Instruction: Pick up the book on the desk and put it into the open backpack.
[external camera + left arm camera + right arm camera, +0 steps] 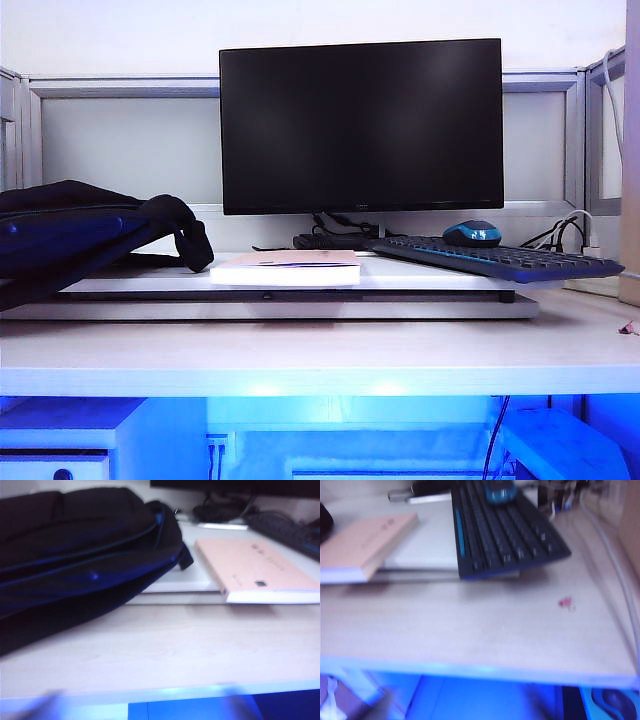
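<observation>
The book (285, 266), thin with a pale pink cover, lies flat on a white riser on the desk (320, 350), just right of the backpack (70, 235). The black backpack with blue trim lies on its side at the left. In the left wrist view the backpack (75, 545) and book (255, 570) sit beyond the desk's front edge (160, 690). My left gripper (140, 707) shows as two blurred fingertips far apart, nothing between them. The right wrist view shows the book (365, 540) at the upper left. My right gripper (465, 707) is also open and empty, above the level of the desk top. Neither arm appears in the exterior view.
A black monitor (360, 125) stands at the back. A black and blue keyboard (495, 258) with a blue mouse (472, 233) on top of it lies on the riser (270, 300) at the right. Cables (570, 232) run at the far right. A small pink scrap (565, 602) lies on the desk.
</observation>
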`<state>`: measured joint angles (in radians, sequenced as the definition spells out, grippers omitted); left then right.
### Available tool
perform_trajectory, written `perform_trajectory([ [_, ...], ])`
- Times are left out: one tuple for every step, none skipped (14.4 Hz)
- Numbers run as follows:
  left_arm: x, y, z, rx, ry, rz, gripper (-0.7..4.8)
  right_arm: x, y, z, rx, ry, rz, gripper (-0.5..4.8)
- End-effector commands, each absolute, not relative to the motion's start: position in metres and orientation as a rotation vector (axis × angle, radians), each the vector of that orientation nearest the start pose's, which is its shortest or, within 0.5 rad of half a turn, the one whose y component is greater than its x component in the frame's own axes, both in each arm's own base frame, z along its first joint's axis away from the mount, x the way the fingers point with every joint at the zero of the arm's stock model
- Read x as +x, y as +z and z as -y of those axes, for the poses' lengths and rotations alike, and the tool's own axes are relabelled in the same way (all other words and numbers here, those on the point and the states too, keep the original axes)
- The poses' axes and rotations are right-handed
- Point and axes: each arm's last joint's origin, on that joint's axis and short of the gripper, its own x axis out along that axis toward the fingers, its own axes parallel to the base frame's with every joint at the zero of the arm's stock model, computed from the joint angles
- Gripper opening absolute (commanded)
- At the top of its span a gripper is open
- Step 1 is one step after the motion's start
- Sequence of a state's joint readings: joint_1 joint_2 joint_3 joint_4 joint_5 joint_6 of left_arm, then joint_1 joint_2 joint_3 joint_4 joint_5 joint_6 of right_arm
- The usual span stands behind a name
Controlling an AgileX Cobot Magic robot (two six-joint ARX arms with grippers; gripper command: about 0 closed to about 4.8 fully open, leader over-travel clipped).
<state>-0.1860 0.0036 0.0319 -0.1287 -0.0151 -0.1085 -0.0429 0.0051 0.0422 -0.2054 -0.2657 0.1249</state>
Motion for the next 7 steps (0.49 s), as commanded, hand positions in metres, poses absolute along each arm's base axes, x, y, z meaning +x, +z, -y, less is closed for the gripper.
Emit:
perform_trajectory([
  [0.094, 0.164, 0.018, -0.185, -0.182, -0.102, 4.79, 0.094, 0.164, -0.004, 0.183, 0.216, -0.123, 4.72],
  [0.093, 0.165, 0.018, -0.253, -0.199, -0.109, 4.79, 0.094, 0.166, -0.004, 0.215, 0.219, -0.115, 4.78],
  [0.093, 0.168, 0.019, -0.31, -0.233, -0.112, 4.79, 0.093, 0.169, -0.004, 0.243, 0.22, -0.105, 4.79],
  [0.091, 0.173, 0.02, -0.34, -0.26, -0.104, 4.79, 0.092, 0.176, -0.004, 0.249, 0.226, -0.087, 4.79],
  [0.089, 0.184, 0.02, -0.352, -0.274, -0.077, 4.79, 0.089, 0.186, -0.004, 0.243, 0.228, -0.056, 4.79],
  [0.085, 0.198, 0.019, -0.353, -0.28, -0.034, 4.79, 0.086, 0.198, -0.004, 0.236, 0.232, -0.019, 4.79],
  [0.082, 0.211, 0.018, -0.351, -0.282, 0.005, 4.79, 0.083, 0.209, -0.004, 0.231, 0.236, 0.013, 4.79],
])
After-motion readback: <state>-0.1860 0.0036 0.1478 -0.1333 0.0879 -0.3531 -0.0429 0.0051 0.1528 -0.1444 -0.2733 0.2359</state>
